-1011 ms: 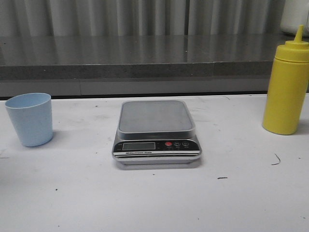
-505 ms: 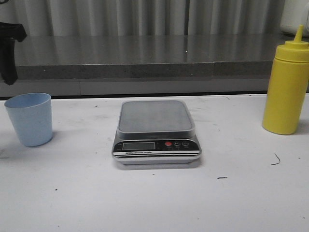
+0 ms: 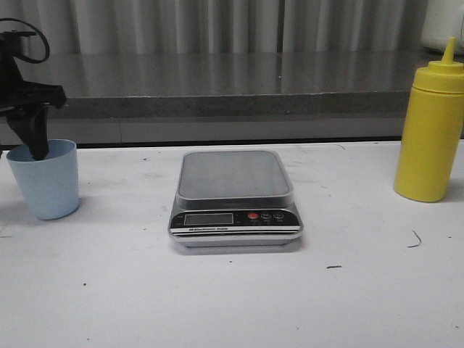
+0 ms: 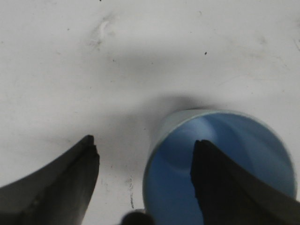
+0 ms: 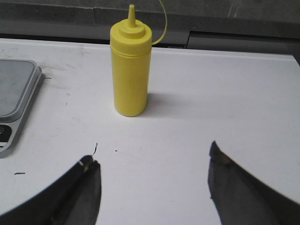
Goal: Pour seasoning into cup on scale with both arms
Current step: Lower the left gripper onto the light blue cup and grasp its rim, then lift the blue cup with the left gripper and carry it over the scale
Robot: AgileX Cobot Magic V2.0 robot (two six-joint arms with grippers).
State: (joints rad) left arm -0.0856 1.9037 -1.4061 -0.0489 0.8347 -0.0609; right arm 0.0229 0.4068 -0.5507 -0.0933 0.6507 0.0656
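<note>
**Left arm straddles cup rim as scale waits bare**

I have the left gripper (image 4: 143, 161) spread wide over the small pale blue plastic tumbler (image 3: 45, 178), one dark finger (image 4: 225, 187) dipped inside, the other outside the wall, so closing should pinch the rim for a lift. The cup stands on the white table (image 3: 232, 297), well left of the flat silver-grey digital scale (image 3: 234, 197). My right gripper (image 5: 152, 185), also spread, faces the tall yellow squeeze bottle (image 5: 131, 69), upright and untouched beside the scale.
</note>
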